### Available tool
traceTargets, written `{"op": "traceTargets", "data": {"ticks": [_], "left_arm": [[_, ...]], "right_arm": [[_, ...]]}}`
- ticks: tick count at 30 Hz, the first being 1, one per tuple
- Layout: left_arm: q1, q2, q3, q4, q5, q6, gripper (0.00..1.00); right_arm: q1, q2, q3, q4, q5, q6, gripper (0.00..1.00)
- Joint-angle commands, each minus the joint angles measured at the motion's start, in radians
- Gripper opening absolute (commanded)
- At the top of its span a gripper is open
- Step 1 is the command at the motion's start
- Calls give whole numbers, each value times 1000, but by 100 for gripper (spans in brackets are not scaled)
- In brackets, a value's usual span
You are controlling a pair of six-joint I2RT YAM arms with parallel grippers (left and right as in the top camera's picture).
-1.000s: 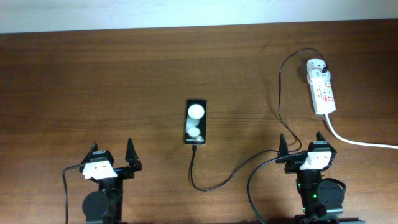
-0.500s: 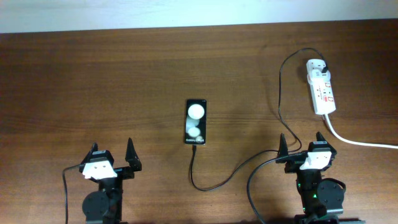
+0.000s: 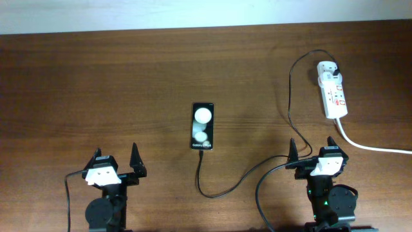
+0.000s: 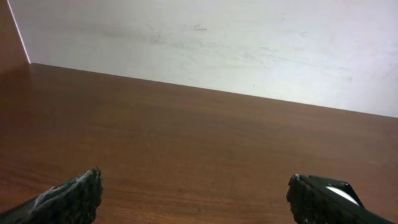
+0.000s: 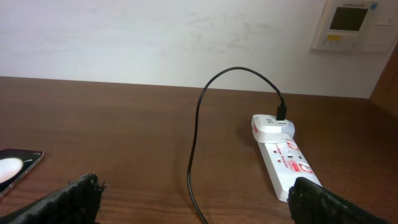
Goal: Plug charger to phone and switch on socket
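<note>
The phone lies flat mid-table, black and glossy with two white spots. The charger, a thin black cable, meets the phone's near end, loops toward the table front, then rises to a white adapter at the far end of the socket. The socket is a white power strip with red switch marks at the far right. In the right wrist view the socket, the charger and the phone's corner show. My left gripper and right gripper are open and empty near the front edge.
The socket's thick white cord runs off to the right edge. A white wall stands behind the table, with a wall thermostat at the right. Thick black arm cables curl beside the right arm's base.
</note>
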Motion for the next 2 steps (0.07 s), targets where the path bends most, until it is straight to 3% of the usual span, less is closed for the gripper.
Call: {"op": "traceTargets", "data": {"ticks": [1, 2], "left_arm": [[6, -5, -8, 3, -11, 13, 99], [6, -5, -8, 3, -11, 13, 99]], "right_arm": [[-6, -10, -10, 0, 2, 0, 98], [-6, -10, -10, 0, 2, 0, 99]]}}
